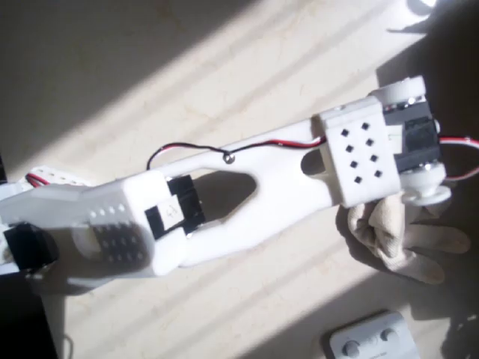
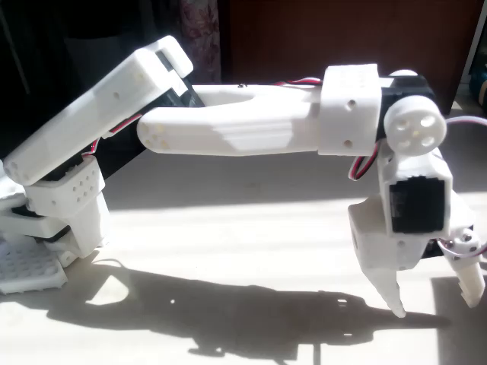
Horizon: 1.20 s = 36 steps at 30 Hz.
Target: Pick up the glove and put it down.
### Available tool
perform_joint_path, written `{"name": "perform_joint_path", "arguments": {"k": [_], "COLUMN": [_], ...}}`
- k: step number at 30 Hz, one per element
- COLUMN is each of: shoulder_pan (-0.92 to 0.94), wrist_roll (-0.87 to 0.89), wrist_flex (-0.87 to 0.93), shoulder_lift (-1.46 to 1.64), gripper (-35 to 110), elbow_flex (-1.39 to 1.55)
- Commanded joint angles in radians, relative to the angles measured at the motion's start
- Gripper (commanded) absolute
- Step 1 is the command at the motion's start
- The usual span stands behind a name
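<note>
The cream glove (image 1: 408, 238) lies flat on the pale table at the right of the overhead view, its stubby fingers pointing right. Part of it is covered by the white arm's wrist block (image 1: 359, 153), which hangs over its upper left. In the fixed view my gripper (image 2: 434, 300) points straight down at the right, a little above the table. Its two white fingers (image 2: 394, 293) stand apart, with nothing held between them. The sunlit tabletop there is washed out, and I cannot make out the glove in that view.
A grey plastic device with round buttons (image 1: 370, 340) lies at the bottom edge, just below the glove. The arm's base (image 2: 61, 213) and a white perforated plate (image 2: 27, 270) sit at the left. A red-and-black cable (image 1: 187, 149) runs along the arm.
</note>
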Motion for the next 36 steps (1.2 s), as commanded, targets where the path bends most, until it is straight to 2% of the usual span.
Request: {"name": "perform_joint_path", "arguments": {"k": [1,10,36], "shoulder_pan": [-0.011,-0.006,-0.002], "wrist_roll": [-0.006,-0.005,-0.006], "wrist_flex": [-0.009,-0.009,-0.008], "shoulder_lift": [0.008,0.008,0.012], "gripper": [24,-1,1], "elbow_flex": [-0.021,-0.02,-0.011]}}
